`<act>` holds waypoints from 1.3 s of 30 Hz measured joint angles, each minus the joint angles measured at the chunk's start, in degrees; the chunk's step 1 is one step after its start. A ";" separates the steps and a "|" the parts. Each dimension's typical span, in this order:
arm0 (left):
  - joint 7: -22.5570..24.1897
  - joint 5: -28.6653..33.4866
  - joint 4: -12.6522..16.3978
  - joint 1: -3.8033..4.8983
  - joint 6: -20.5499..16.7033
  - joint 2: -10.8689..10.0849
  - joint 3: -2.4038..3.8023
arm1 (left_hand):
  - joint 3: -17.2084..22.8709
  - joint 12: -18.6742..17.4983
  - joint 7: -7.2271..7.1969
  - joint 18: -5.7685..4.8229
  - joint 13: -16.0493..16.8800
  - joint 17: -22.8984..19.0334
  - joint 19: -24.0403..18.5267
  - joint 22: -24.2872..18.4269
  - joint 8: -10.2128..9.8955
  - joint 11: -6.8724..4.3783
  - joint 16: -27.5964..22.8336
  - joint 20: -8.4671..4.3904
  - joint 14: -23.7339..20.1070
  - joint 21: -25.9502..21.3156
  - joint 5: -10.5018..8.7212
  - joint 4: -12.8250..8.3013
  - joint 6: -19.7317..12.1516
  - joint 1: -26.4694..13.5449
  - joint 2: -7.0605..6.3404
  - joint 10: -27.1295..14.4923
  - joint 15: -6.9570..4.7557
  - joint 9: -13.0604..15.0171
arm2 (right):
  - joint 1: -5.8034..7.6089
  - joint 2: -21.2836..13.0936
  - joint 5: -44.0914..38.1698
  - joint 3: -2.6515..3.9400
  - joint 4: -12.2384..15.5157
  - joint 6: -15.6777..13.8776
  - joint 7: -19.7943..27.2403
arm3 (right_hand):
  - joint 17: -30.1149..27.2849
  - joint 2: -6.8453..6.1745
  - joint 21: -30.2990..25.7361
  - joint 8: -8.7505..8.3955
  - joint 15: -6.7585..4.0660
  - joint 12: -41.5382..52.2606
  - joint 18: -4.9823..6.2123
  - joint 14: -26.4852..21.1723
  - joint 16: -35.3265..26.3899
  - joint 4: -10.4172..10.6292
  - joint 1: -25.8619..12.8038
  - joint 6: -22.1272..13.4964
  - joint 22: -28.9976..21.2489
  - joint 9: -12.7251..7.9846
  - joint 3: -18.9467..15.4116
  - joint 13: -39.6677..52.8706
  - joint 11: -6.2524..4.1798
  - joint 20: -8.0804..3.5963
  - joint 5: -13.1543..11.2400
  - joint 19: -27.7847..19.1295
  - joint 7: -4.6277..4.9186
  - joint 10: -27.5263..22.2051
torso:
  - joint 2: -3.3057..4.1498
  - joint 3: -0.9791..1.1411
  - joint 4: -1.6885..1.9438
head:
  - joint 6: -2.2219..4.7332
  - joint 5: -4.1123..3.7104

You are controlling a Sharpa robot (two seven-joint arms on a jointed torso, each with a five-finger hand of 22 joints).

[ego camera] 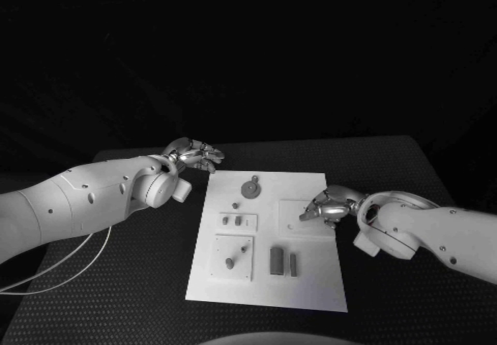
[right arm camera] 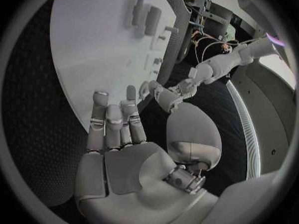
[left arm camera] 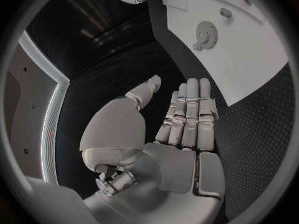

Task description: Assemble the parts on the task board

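The white task board lies in the middle of the black table. On it I see a grey gear at the far end, small pegs in the middle, and two upright rectangular blocks nearer me. My left hand hovers off the board's far left corner, fingers close together and partly curled, palm bare. My right hand is over the board's right edge beside a square recess; its fingers are partly curled and hold nothing. The gear and blocks also appear in the wrist views.
A raised plate with two short pegs sits at the board's near left. A thin cable loops on the table under my left arm. Black textured table surrounds the board on both sides.
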 measured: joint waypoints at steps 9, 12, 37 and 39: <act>1.64 2.15 -1.42 0.03 -0.31 0.14 0.15 | 0.00 0.27 -0.36 0.00 0.14 0.06 0.00 -0.01 0.32 -0.18 -0.48 0.00 0.00 0.00 0.00 0.00 0.46 0.30 0.31 0.60 0.00 0.08 | 0.34 3.58 5.09 2.28 -10.61 -0.28 8.89 | -0.55 3.35 -0.56 0.35 0.30 -0.62 0.58 -0.29 -1.20 -3.82 4.01 -0.79 0.21 0.95 -1.00 -0.70 0.40 0.52 0.00 -0.94 0.36 -0.40 | -1.22 0.04 -0.12 | 2.25 0.14; 1.86 2.52 -1.50 0.05 -0.33 0.16 0.18 | 0.00 0.27 -0.36 0.00 0.14 0.05 0.00 -0.01 0.32 -0.18 -0.48 0.00 0.00 0.00 0.00 0.00 0.46 0.31 0.31 0.60 0.00 0.08 | 0.12 3.38 3.22 2.25 -9.51 -0.35 9.22 | -0.55 2.34 -0.56 0.80 0.11 -0.63 0.61 -0.08 -1.20 -3.73 5.02 -0.67 0.21 1.32 -1.13 -0.79 0.12 0.28 0.00 -0.70 0.48 -0.12 | -1.59 0.08 -0.12 | 2.56 0.13; 4.71 6.40 -5.78 -0.03 -0.01 3.52 0.24 | -1.00 -0.52 -1.08 0.01 -2.91 -3.02 -11.84 -6.81 -0.40 0.32 -13.33 3.82 -7.96 -0.67 -0.51 -1.39 -1.52 -1.90 1.89 -4.30 4.16 -0.95 | -3.15 13.97 16.67 7.18 -30.58 -5.45 24.01 | -16.96 3.93 -19.98 -1.73 7.91 -28.93 -1.67 -12.29 -33.28 -3.42 9.92 -8.23 -8.51 1.05 0.65 -23.82 5.03 7.85 -0.01 -19.57 5.16 -7.91 | -2.51 -0.29 -0.55 | 7.08 -0.85; 5.03 6.90 -6.41 -0.04 -0.02 4.10 0.30 | -1.13 -0.52 -1.37 0.01 -3.80 -3.68 -13.10 -7.88 -0.84 0.35 -15.41 4.23 -10.47 -0.67 -0.51 -1.56 -2.32 -2.20 2.19 -5.98 4.61 -1.16 | -3.56 15.18 18.73 8.34 -33.70 -4.87 24.83 | -20.42 4.85 -22.41 -1.94 9.46 -34.18 -2.27 -11.53 -40.60 -3.50 10.05 -9.09 -9.91 0.77 1.06 -28.17 5.99 8.64 -0.01 -21.20 5.16 -7.52 | -2.67 -0.38 -0.66 | 7.94 -0.86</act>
